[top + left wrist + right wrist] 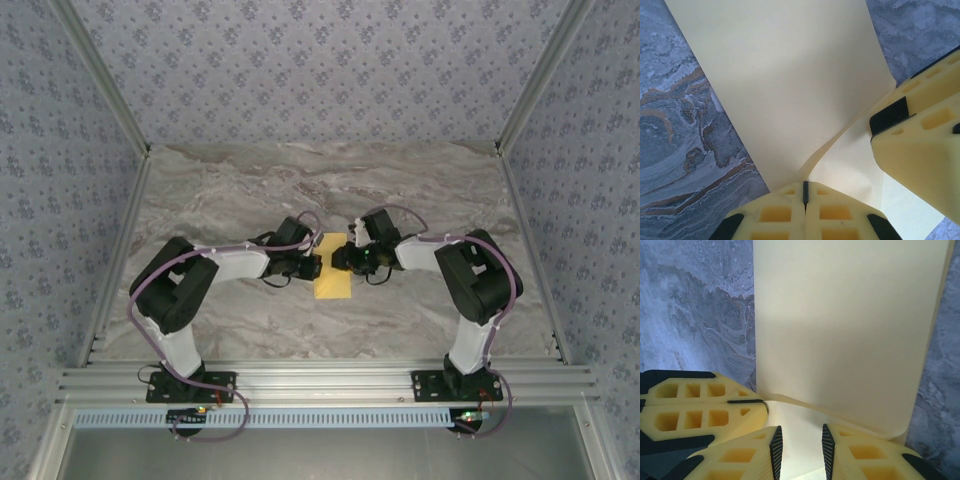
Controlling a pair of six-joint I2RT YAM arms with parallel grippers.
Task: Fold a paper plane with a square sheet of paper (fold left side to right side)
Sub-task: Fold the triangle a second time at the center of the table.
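The square sheet of paper [333, 283] is mustard yellow and lies on the marble table between both grippers. In the left wrist view its upper layer [790, 75] is lifted and curves down to my left gripper [806, 192], which is shut on that layer's edge. My right gripper [800, 446] stands open just above the lower layer of the sheet [850, 330], fingers on either side of a bare strip. From above, the left gripper [313, 263] and right gripper [347, 258] nearly meet over the sheet's middle. The paper plane is out of view.
The marble table [300, 190] stretches beyond the sheet towards the back. Aluminium rails [320, 383] carry both arm bases along the near edge. Patterned walls [60, 150] enclose the sides and back.
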